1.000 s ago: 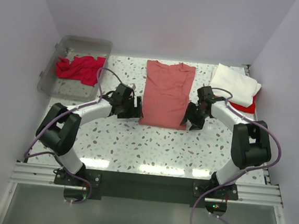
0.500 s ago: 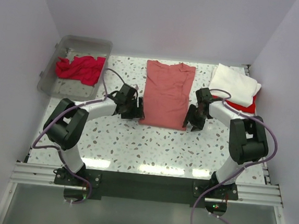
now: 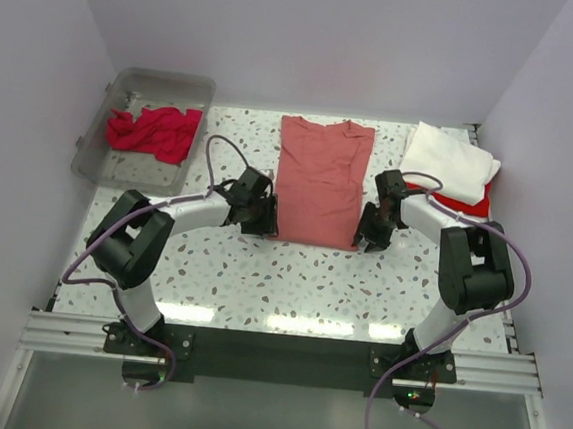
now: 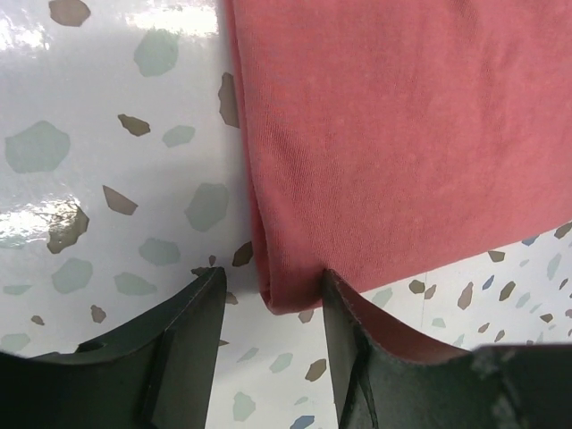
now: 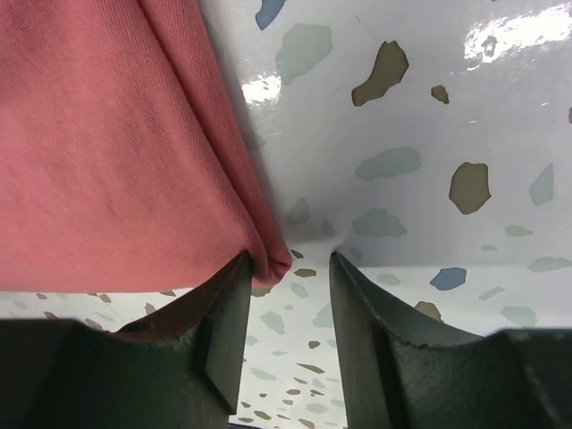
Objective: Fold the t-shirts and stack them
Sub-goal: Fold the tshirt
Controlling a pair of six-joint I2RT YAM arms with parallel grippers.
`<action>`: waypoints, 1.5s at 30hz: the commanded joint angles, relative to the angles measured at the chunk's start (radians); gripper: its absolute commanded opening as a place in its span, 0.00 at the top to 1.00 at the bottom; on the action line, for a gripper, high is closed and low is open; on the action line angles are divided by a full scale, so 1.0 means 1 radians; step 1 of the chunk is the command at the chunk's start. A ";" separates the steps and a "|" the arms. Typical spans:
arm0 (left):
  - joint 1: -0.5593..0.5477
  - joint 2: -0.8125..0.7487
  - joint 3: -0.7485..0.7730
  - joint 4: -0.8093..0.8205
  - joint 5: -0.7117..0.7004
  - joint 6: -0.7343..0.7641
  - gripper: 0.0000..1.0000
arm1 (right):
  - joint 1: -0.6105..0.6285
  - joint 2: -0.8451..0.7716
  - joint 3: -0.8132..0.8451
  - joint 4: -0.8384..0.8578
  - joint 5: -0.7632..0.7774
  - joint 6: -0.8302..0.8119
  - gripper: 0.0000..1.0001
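Both arms had moved inward to the coral-red t-shirt (image 3: 318,177), so the left gripper (image 4: 273,290) and right gripper (image 5: 288,268), jaws apart, each straddled a near corner, seemingly ready to pinch.

Top camera: high up behind the arms (image 3: 182,208), looking down from far off; it sees the whole table (image 3: 291,275).
Left wrist camera: very close, looking down at the near left corner of the coral-red shirt (image 4: 402,134).
Right wrist camera: very close, at its near right corner.
Shared: the shirt's near edge.
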 commanded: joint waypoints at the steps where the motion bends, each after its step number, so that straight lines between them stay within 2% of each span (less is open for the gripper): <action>1: -0.012 0.024 0.011 -0.026 -0.013 -0.005 0.49 | 0.008 0.018 -0.015 0.025 -0.014 -0.017 0.58; 2: -0.012 0.027 0.014 -0.028 -0.013 -0.005 0.50 | 0.010 0.022 -0.017 0.025 -0.020 -0.018 0.59; 3: -0.012 0.034 0.019 -0.028 -0.013 -0.005 0.55 | 0.020 0.033 -0.020 0.028 -0.034 -0.018 0.65; 5: -0.014 0.037 0.020 -0.028 -0.013 -0.005 0.57 | 0.025 0.035 -0.021 0.031 -0.038 -0.018 0.67; 8: -0.014 0.041 0.023 -0.023 -0.006 -0.003 0.64 | 0.037 0.045 -0.027 0.033 -0.048 -0.017 0.73; 11: -0.015 0.044 0.023 -0.015 0.001 -0.002 0.78 | 0.043 0.055 -0.027 0.039 -0.067 -0.015 0.83; 14: -0.015 0.047 0.022 -0.015 0.005 0.004 0.90 | 0.043 0.061 -0.021 0.030 -0.080 -0.023 0.98; 15: -0.015 0.045 0.022 -0.018 0.008 0.004 1.00 | 0.043 0.061 -0.018 0.024 -0.080 -0.027 1.00; 22: -0.015 -0.018 -0.001 -0.063 0.031 0.059 1.00 | 0.045 -0.010 0.011 -0.111 -0.095 -0.081 1.00; 30: -0.054 -0.160 -0.034 -0.225 0.158 0.133 1.00 | 0.068 -0.183 -0.021 -0.307 -0.130 -0.159 1.00; 39: -0.091 -0.393 -0.024 -0.420 0.197 -0.021 1.00 | 0.204 -0.402 -0.011 -0.499 -0.129 -0.041 1.00; 45: -0.104 -0.486 0.029 -0.518 0.235 -0.092 1.00 | 0.221 -0.533 0.063 -0.661 -0.129 0.026 1.00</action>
